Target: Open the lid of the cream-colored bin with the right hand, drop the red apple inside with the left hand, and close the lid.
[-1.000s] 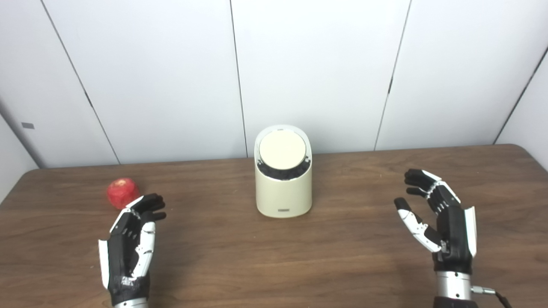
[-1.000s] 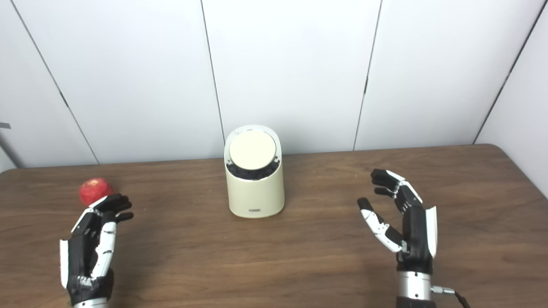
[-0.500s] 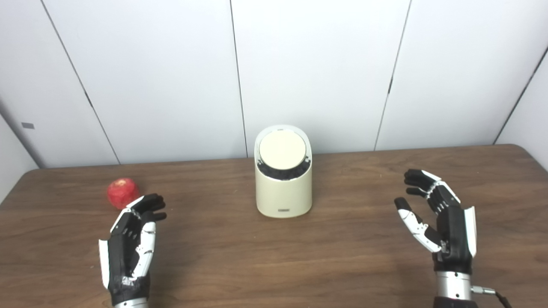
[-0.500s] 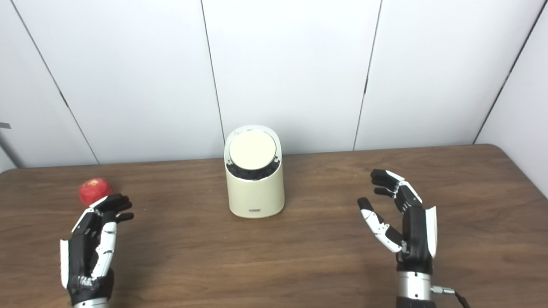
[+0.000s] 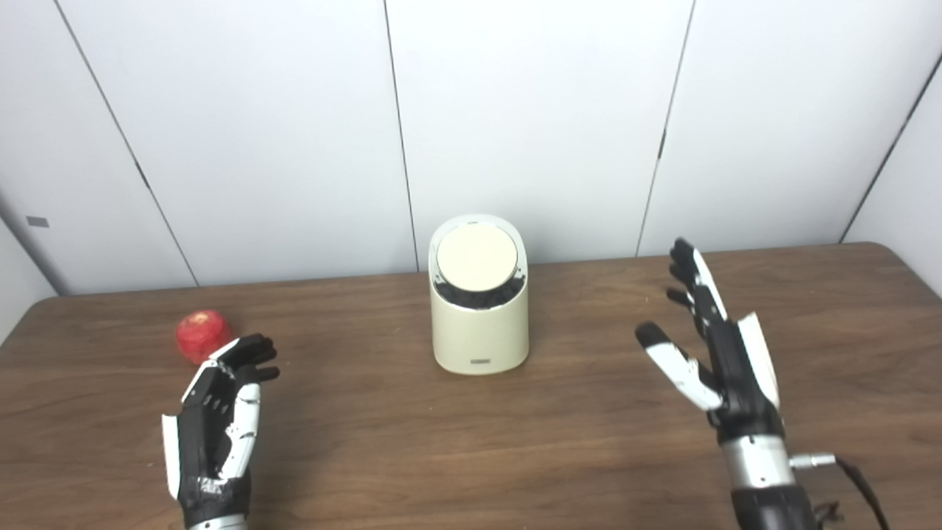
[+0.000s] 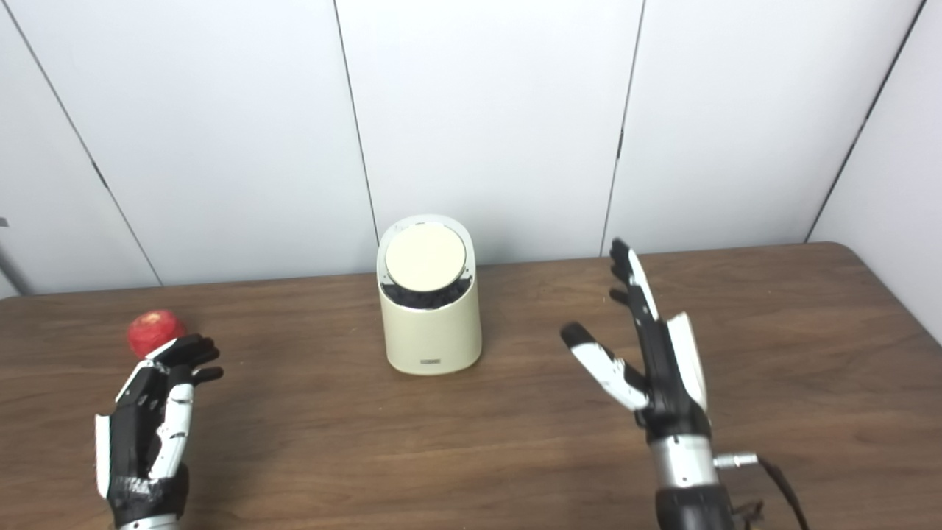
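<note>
Plainly, the cream bin (image 5: 479,309) stands mid-surface, lid (image 5: 477,257) closed; it looks light and tippable, so press the lid gently. The red apple (image 5: 199,335), firm and smooth, lies at nine o'clock. Both the right hand (image 5: 717,346) and left hand (image 5: 215,419) are empty, fingers spread.

Your hands are empty, bin lid (image 6: 425,257) down.
Right hand (image 6: 647,353) spread beside the bin (image 6: 430,324); left hand (image 6: 151,427) near the apple (image 6: 152,330).

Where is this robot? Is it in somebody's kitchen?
Probably not a kitchen; it looks more like a test room. There is only a bare wooden table, plain white wall panels behind it, and just a cream-colored bin and a red apple set out.
</note>
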You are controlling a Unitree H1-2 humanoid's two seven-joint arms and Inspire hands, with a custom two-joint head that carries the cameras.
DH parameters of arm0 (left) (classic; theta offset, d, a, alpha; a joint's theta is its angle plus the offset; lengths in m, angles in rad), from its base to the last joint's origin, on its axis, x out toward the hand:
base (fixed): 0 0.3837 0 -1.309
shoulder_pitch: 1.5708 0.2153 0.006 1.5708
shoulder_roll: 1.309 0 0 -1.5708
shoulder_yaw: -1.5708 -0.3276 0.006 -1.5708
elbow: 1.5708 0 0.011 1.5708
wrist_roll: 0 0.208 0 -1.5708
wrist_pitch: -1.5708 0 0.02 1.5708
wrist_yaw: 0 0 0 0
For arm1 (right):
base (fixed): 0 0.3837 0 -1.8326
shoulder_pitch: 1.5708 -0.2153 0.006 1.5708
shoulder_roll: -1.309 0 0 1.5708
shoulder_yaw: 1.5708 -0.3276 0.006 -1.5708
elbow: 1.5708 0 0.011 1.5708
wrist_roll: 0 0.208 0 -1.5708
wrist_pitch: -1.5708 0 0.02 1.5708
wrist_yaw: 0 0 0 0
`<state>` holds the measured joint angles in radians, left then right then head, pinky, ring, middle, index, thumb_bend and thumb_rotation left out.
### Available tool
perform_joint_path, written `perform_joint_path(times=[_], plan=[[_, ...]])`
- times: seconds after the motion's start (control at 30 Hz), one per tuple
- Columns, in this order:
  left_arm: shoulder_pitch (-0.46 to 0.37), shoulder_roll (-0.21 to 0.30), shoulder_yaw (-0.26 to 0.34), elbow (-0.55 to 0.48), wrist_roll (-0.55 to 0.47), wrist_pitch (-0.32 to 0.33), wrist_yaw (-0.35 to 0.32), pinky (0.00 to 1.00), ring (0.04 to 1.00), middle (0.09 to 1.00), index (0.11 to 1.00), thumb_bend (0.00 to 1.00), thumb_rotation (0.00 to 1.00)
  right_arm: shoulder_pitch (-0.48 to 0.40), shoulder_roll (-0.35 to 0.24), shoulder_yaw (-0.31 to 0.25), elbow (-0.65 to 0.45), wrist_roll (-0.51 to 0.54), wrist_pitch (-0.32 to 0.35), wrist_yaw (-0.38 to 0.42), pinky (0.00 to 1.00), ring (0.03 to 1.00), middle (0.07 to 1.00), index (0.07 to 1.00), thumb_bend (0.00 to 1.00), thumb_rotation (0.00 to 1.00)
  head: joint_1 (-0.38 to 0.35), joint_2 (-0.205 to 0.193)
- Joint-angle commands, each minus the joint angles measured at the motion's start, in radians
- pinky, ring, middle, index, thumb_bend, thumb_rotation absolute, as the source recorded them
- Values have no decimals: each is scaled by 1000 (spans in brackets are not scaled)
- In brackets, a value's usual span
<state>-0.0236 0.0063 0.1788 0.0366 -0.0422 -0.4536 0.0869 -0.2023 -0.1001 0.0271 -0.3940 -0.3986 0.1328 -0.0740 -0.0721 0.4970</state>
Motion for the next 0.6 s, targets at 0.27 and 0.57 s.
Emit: perform_joint_path(times=[0.27,0.57], plan=[[20,0,13,56,4,-16,-16,609,687,694,682,279,461,-252,-11,62,18,-179,216,92,787,924,1000,1000,853,699,1,2],[24,0,8,51,20,-16,-11,610,691,700,687,284,479,-368,-5,125,153,-264,297,118,801,971,1000,1000,897,599,6,8]])
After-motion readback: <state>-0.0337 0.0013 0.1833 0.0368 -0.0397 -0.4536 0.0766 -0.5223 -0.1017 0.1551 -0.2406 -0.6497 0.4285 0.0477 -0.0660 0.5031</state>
